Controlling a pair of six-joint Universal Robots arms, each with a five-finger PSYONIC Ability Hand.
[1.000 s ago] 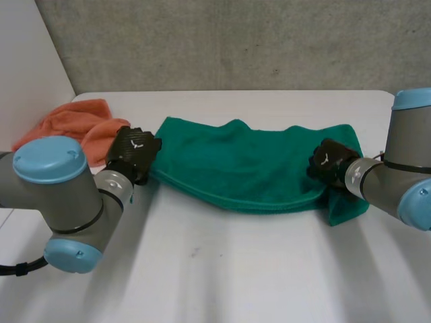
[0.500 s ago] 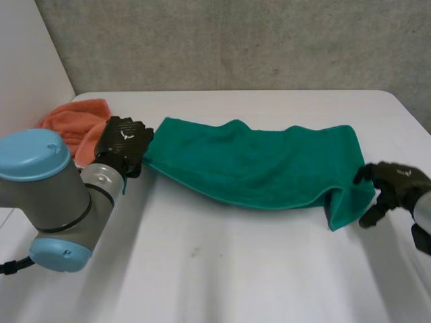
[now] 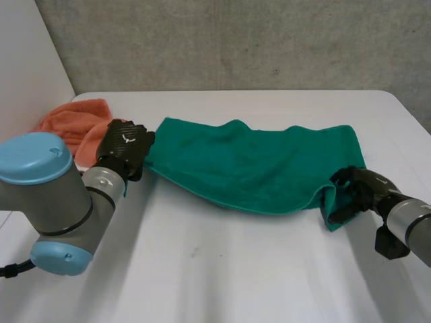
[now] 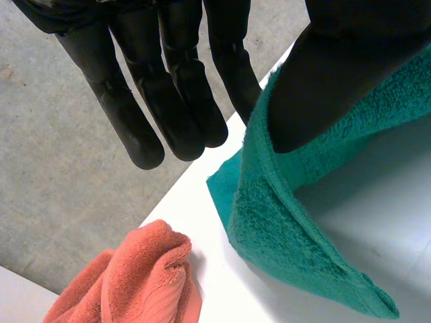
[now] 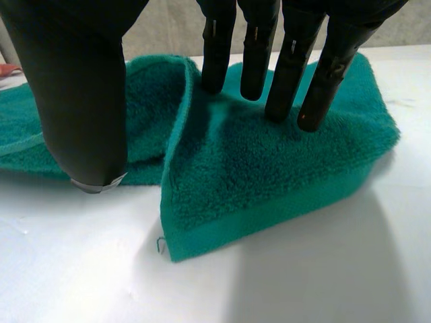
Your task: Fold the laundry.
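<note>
In the head view, a green towel [image 3: 256,168] lay stretched sideways across the white surface [image 3: 222,269], and its right end was turned down in a small flap. The left robot hand [image 3: 124,148] sat at the towel's left end, just beside an orange cloth [image 3: 74,124] bunched near the surface's far left corner. The right robot hand [image 3: 357,188] was at the towel's near right corner, touching the flap. In the left wrist view, the left robot hand [image 4: 168,87] had straight fingers. The green towel [image 4: 283,222] rose off the surface between them and the thumb, and its edge was pinched there. The orange cloth [image 4: 135,282] lay past the fingertips, apart from the towel. In the right wrist view, the right robot hand [image 5: 289,60] was spread. Its straight fingertips rested on top of the towel's [image 5: 269,168] folded corner, and its thumb stood off to the side, near the fold's edge.
</note>
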